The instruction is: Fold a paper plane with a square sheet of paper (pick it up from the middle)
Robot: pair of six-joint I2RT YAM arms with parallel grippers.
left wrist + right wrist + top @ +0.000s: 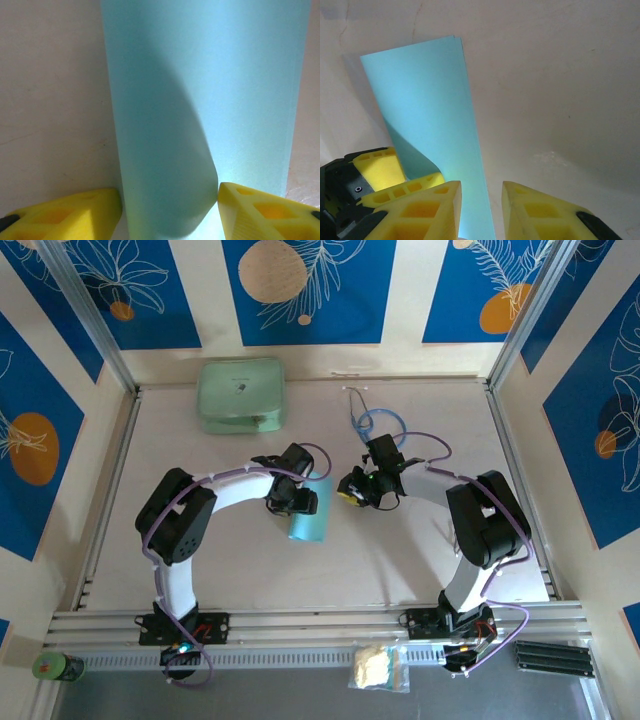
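Observation:
The square sheet of paper (308, 522) is light blue and bent over into a long loose fold near the table's middle. My left gripper (305, 502) is part open over it. In the left wrist view the paper (200, 100) runs under the gap between the two yellow fingers (75, 215), with a shadow across it. My right gripper (350, 495) hovers just right of the sheet. Seen from the right wrist, my right gripper (481, 210) stands open, and the paper's (425, 100) long edge runs under the gap, not pinched. The paper plane is not formed.
A mint-green rounded case (240, 395) sits at the back left. A blue-tubed stethoscope (375, 422) lies at the back centre, just behind the right wrist. A small plastic packet (378, 668) and a green can (58, 667) rest on the near rail.

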